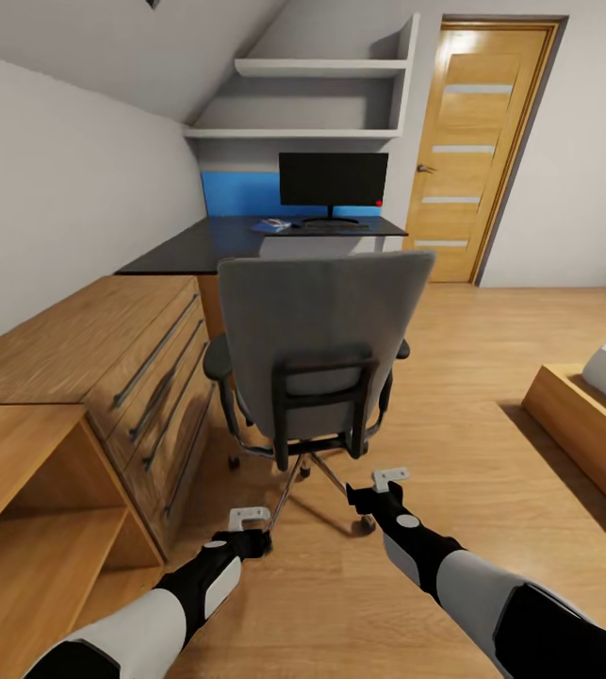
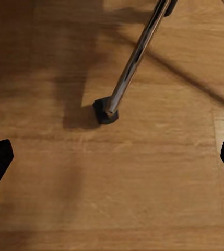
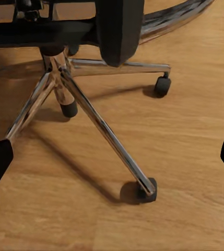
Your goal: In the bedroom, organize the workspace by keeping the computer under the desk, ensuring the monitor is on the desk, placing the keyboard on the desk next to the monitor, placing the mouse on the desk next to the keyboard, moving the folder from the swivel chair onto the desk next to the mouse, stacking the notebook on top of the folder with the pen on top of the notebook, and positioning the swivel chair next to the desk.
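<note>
While the swivel chair [image 1: 326, 354] stands with its back to us, ahead of both arms, we hold left gripper [image 1: 249, 518] and right gripper [image 1: 389, 478] jaws apart; the monitor [image 1: 333, 179] sits on the surface [image 1: 199, 250].

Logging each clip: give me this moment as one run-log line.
stage: behind swivel chair | left gripper: open, empty | right gripper: open, empty | monitor: on desk | chair: not at desk
</note>
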Robot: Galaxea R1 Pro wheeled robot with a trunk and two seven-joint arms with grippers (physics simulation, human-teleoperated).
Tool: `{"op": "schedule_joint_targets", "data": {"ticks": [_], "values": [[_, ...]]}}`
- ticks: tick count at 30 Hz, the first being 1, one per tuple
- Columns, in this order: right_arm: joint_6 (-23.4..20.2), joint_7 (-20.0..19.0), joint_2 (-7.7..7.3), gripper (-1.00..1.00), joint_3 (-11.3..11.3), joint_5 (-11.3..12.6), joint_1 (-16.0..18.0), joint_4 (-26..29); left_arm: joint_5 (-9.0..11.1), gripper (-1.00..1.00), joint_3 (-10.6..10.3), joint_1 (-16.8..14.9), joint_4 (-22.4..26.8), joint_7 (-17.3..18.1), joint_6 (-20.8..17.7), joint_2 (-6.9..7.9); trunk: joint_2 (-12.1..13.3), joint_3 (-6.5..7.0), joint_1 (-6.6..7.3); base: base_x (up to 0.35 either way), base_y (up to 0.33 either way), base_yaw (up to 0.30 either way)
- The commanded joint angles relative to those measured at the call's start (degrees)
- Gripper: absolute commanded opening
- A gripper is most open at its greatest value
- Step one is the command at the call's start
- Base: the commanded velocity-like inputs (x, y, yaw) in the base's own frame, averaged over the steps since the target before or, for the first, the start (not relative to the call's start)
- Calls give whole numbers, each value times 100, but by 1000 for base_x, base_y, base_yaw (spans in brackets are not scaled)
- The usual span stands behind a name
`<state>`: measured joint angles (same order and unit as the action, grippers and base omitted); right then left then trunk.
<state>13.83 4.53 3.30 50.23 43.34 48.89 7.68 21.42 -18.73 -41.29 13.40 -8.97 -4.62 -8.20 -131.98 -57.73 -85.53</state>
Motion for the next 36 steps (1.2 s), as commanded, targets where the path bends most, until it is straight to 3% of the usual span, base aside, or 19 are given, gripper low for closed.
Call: {"op": "schedule_joint_targets", "data": {"ticks": [1, 2, 4, 5, 7, 9, 11, 13, 16, 19, 28, 36], "values": [[24, 33, -27, 100, 31, 43, 1, -4, 66, 100, -29, -1, 272, -41, -300, 109, -44, -23, -21, 0, 0, 0], [31, 34, -53, 100, 17, 49, 2, -6, 81, 100, -7, -3, 394, -40, -432, 160, -84, -41, -43, 0, 0, 0], [61, 39, -240, 100, -164, 62, 4, -10, 214, 100, 259, -10, 801, -37, -841, 326, -164, -77, -87, 0, 0, 0], [64, 39, -274, 100, -227, 64, 4, -8, 237, 100, 335, -15, 860, -35, -881, 358, -204, -95, -109, 0, 0, 0], [72, 39, -376, 100, -601, 60, 6, -5, 298, 100, 654, -30, 1120, -6, -979, 466, -284, -131, -153, 0, 0, 0], [77, 40, -401, 100, -743, 56, 6, -4, 317, 100, 738, -33, 1133, 13, -999, 488, -364, -167, -197, 0, 0, 0], [80, 40, -410, 100, -798, 54, 5, -3, 314, 100, 764, -35, 1026, 21, -993, 487, -445, -203, -241, 0, 0, 0], [84, 40, -434, 100, -874, 52, 5, -4, 292, 100, 786, -38, 473, 32, -533, 483, -525, -239, -285, 0, 0, 0], [85, 40, -465, 100, -895, 52, 5, -3, 288, 100, 798, -40, 270, 23, -125, 500, -645, -293, -351, 0, 0, 0], [85, 40, -479, 100, -904, 52, 4, -6, 286, 100, 800, -40, 212, 10, 4, 502, -765, -347, -417, 0, 0, 0], [85, 40, -495, 100, -903, 52, 5, -4, 284, 100, 806, -39, 176, 1, 99, 503, -1126, -508, -614, 0, 0, 0], [87, 40, -497, 100, -906, 52, 5, -3, 284, 100, 809, -40, 182, 3, 129, 503, -1137, -685, -635, 0, 0, 0]]}}
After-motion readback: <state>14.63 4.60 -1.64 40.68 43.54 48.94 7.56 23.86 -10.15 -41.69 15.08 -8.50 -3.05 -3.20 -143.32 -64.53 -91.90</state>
